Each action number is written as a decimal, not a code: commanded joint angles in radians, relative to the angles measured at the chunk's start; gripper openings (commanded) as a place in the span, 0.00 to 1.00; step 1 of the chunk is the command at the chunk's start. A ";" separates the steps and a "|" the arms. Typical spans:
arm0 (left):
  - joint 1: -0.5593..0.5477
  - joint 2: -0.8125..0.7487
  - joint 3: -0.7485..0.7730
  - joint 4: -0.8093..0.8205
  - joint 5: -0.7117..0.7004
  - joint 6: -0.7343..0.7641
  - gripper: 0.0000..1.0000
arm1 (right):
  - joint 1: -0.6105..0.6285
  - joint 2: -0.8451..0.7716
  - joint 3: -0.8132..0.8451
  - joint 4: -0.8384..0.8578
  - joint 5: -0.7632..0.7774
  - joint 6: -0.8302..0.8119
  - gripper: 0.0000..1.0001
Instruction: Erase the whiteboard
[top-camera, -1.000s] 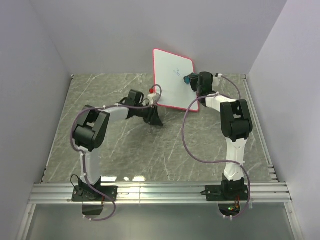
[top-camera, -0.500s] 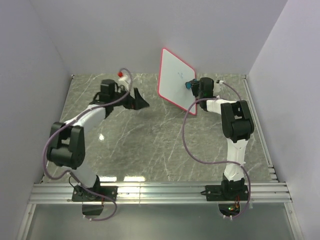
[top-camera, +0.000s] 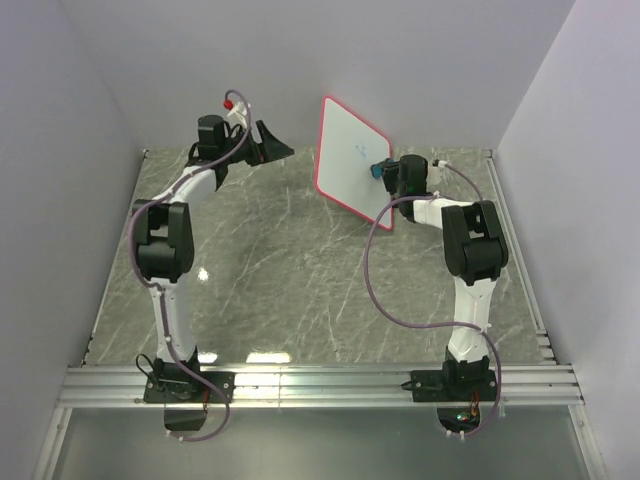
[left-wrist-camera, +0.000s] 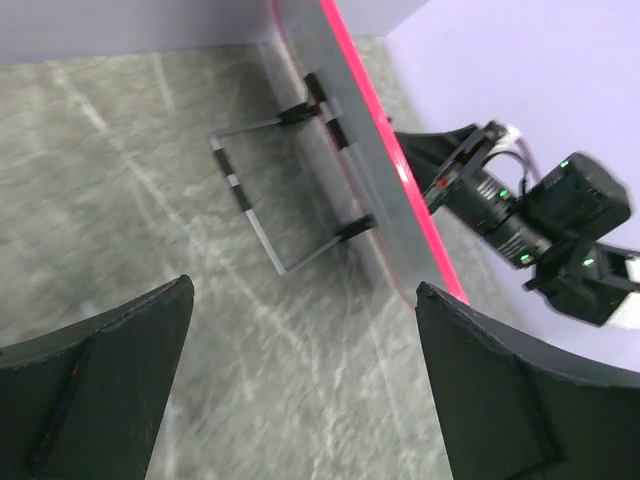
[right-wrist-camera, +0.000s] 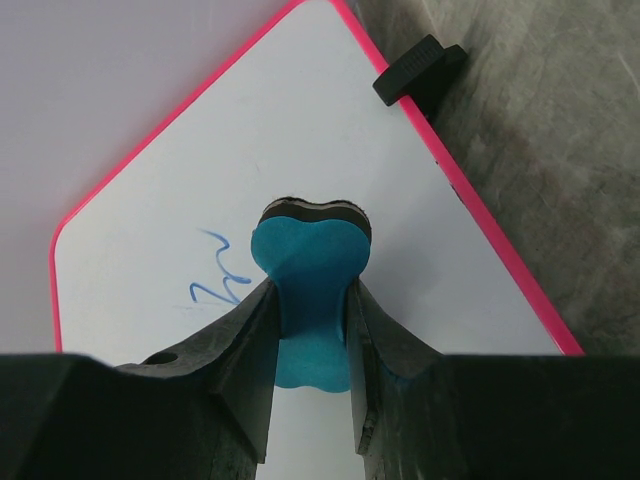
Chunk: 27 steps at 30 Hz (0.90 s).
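Whiteboard (top-camera: 352, 165): white face, thin pink-red frame, rounded corners. It is propped upright near the far edge of the counter (top-camera: 300, 290), right of centre. A short blue scribble (right-wrist-camera: 222, 282) is noted mid-face.

Right pincer (top-camera: 381, 169): clenched on a blue eraser (right-wrist-camera: 310, 245), whose dark pad is set at the face just right of the scribble.

Left pincer (top-camera: 272, 142): spread wide, nothing held, raised by the far edge, left of the board and apart from it.

The wire stand (left-wrist-camera: 262, 200) behind the board is shown by the left wrist view alone. The scribble is seen clearly only from the right wrist.
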 joint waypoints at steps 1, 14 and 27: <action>-0.022 0.067 0.125 0.098 0.092 -0.152 0.99 | 0.004 -0.035 -0.010 -0.083 -0.031 -0.035 0.00; -0.146 0.286 0.483 0.026 0.122 -0.200 0.91 | -0.010 -0.105 -0.134 -0.070 -0.055 -0.042 0.00; -0.237 0.352 0.616 -0.298 0.016 0.001 0.62 | -0.023 -0.275 -0.290 -0.064 -0.077 -0.068 0.00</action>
